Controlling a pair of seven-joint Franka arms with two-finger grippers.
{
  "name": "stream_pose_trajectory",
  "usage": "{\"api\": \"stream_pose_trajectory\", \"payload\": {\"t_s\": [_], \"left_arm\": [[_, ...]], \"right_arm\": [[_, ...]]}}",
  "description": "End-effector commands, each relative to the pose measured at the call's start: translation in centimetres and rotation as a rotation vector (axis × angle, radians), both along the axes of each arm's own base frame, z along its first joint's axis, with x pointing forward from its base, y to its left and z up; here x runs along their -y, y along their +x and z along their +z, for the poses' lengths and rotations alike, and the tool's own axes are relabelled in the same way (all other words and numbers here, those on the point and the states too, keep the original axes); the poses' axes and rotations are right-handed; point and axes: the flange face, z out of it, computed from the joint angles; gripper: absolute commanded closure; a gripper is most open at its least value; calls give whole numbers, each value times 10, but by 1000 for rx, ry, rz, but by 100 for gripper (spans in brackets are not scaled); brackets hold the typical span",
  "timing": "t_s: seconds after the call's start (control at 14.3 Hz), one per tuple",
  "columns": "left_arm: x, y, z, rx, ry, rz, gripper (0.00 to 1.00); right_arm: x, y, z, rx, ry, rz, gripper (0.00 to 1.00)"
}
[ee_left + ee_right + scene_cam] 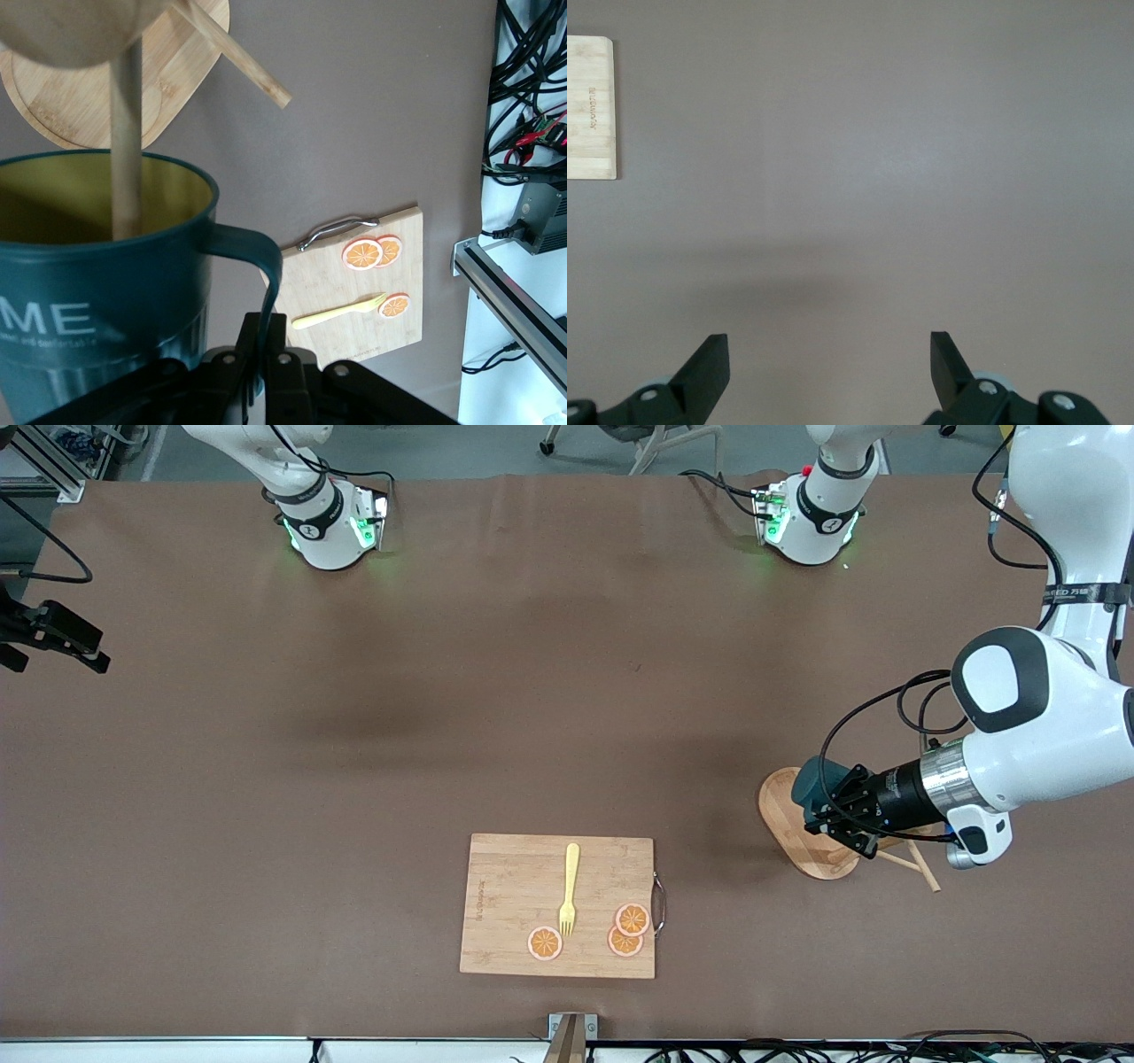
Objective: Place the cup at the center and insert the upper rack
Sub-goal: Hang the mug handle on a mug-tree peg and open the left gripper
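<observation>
The dark teal cup [808,783] with a mustard-yellow inside is up over the oval base of the wooden upper rack [791,837], toward the left arm's end of the table. My left gripper [822,812] is shut on the cup's handle [259,258]. In the left wrist view the cup [97,292] fills the near field, and a thin peg rod [126,142] of the rack [168,80] reaches down into its mouth. More pegs [918,864] stick out under the left wrist. My right gripper [829,341] is open and empty over bare table.
A rectangular bamboo cutting board [509,908] with a metal handle lies near the table's front edge. It carries a yellow fork [569,887] and three orange slices [631,919]. My own dark right gripper hangs at the right arm's end.
</observation>
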Motion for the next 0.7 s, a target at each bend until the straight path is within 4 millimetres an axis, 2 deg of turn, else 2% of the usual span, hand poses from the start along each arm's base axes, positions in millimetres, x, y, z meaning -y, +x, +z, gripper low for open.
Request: {"api": "stream_pose_trajectory", "payload": {"t_s": [0.0, 0.63], "left_arm": [[-17, 6, -7, 13, -20, -7, 97], [-38, 10, -16, 24, -16, -16, 97]], "right_arm": [[-1, -6, 6, 7, -8, -10, 0], [-1, -5, 6, 10, -9, -10, 0]]}}
